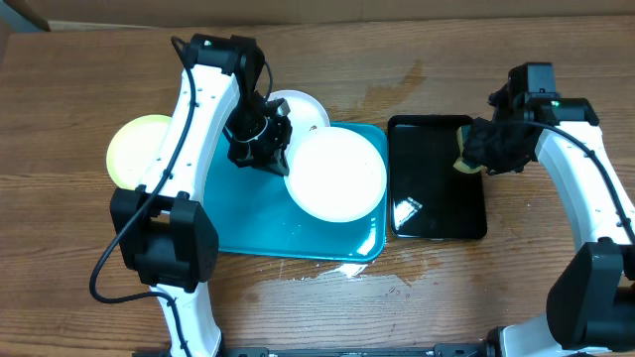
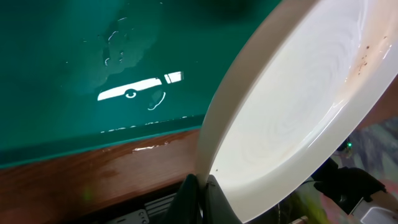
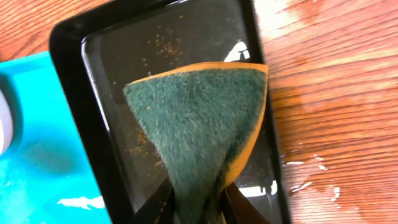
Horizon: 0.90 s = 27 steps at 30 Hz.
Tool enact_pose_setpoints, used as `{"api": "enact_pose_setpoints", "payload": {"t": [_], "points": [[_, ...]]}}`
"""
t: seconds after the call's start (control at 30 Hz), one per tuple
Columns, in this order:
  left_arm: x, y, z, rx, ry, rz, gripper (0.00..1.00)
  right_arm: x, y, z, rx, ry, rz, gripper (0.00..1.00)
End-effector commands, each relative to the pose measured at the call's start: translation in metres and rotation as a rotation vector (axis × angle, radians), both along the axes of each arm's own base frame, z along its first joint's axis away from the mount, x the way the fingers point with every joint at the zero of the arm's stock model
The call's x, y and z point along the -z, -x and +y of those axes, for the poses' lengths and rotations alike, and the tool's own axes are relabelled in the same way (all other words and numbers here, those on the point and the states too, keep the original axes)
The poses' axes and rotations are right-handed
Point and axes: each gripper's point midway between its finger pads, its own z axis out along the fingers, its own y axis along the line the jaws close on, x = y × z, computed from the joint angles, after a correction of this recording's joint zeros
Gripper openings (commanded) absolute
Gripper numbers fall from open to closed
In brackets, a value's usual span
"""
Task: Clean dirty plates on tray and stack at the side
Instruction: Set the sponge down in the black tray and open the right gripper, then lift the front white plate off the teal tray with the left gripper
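- smaller tray (image 1: pixel 437 193) lying just right of tray (image 1: pixel 248 218)
- first plate (image 1: pixel 335 177) hanging over tray's right half; second plate (image 1: pixel 303 107) lying at its upper edge; third plate (image 1: pixel 139 149) lying left of it
- sponge (image 3: pixel 199 118) hanging over smaller tray's upper right edge

Three plates (image 1: pixel 335 177) (image 1: pixel 303 104) (image 1: pixel 139 149); one turquoise tray (image 1: pixel 248 218); one black tray (image 1: pixel 437 223); one sponge (image 3: pixel 199 118)

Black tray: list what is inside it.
Brown crumbs speckle the black tray. The right claw holds a green-faced sponge over it; the tray floor beneath the sponge is hidden.
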Motion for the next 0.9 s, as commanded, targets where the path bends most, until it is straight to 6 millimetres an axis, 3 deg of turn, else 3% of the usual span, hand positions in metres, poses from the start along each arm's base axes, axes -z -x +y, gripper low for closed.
{"api": "enact_pose_setpoints", "payload": {"t": [0.0, 0.53, 0.67, 0.87], "points": [[-0.006, -0.004, -0.017, -0.001, 0.023, -0.009, 0.04, -0.021, -0.008, -0.01, 0.024, 0.018, -0.067, 0.23], [0.013, -0.023, -0.068, 0.048, 0.073, 0.016, 0.04, -0.015, -0.004, -0.014, 0.035, 0.016, -0.05, 0.27], [0.018, -0.023, -0.066, 0.054, 0.05, 0.019, 0.04, -0.013, -0.001, 0.003, 0.004, -0.075, -0.042, 0.32], [0.019, -0.027, -0.059, 0.042, 0.044, 0.014, 0.04, -0.028, -0.002, 0.038, -0.15, -0.256, -0.102, 0.46]]}}
